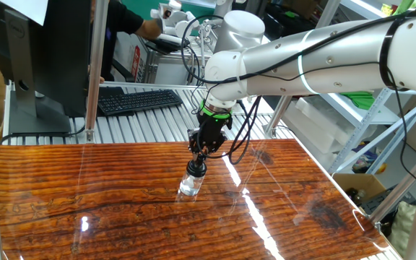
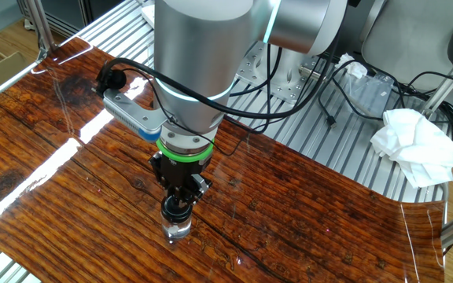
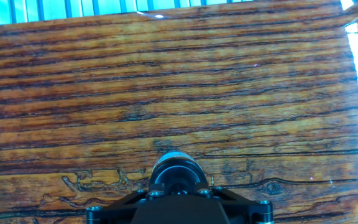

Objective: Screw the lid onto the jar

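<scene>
- Down at the middle of the glossy wood-grain surface [image 1: 121, 209] stands the jar [image 1: 190, 186], clear and upright, well apart from every edge.
- The lid [image 1: 196, 168] sits dark on the jar's mouth, and the hand [image 1: 198, 165] points straight down over it, its fingers pinching the lid from both sides.
- Around it: nothing else lies on the wood near the jar (only bright light streaks on the gloss).
- Far side in one fixed view: a black keyboard [image 1: 139, 100] on a slatted metal bench [image 1: 157, 124], a monitor [image 1: 38, 50] far left, and a person's arm [image 1: 137, 22] reaching in at the far edge.
- Right of the surface in that view, a cardboard box [image 1: 358, 185] sits low by the metal frame.
- The other fixed view brings what that one hides: a crumpled white cloth [image 2: 415, 147] on the slats at the right, black cables [image 2: 344, 86] looping near it, and a camera module [image 2: 132, 114] bolted to the wrist.
- There the big arm [image 2: 203, 55] blocks much of the far scene, but the jar [image 2: 177, 230] shows below the hand [image 2: 178, 206].
- The hand view looks straight down: the lid [image 3: 177, 177] as a dark ring between the hand's black body; the jar underneath is hidden.
</scene>
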Controlling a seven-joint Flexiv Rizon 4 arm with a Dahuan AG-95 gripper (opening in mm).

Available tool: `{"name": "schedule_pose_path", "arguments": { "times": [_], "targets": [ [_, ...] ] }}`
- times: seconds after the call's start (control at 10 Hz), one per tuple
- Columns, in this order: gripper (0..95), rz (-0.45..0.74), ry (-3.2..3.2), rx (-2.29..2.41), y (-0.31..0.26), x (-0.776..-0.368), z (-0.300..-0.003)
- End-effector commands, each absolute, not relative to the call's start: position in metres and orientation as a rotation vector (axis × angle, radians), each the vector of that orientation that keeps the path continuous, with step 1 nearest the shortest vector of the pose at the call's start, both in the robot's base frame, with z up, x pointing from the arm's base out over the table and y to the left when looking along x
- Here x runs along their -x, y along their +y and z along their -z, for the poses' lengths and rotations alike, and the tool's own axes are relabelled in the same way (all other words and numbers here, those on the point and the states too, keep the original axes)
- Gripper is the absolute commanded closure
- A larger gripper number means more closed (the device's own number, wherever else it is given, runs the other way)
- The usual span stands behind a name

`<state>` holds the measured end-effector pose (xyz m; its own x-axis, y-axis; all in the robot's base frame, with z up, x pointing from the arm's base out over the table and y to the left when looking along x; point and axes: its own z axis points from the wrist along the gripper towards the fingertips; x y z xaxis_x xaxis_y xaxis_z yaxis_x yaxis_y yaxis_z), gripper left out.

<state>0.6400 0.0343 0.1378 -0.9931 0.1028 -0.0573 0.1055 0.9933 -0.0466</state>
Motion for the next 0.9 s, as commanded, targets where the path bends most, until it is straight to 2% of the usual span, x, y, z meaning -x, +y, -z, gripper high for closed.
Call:
{"name": "schedule_pose_path", "arguments": {
  "times": [0.1, 0.9],
  "targets": [
    [95.0, 0.069, 3.085, 0.129, 0.0348, -0.6413, -0.1367],
    [95.0, 0.120, 3.080, 0.323, 0.0380, -0.6426, -0.1357]
  ]
}}
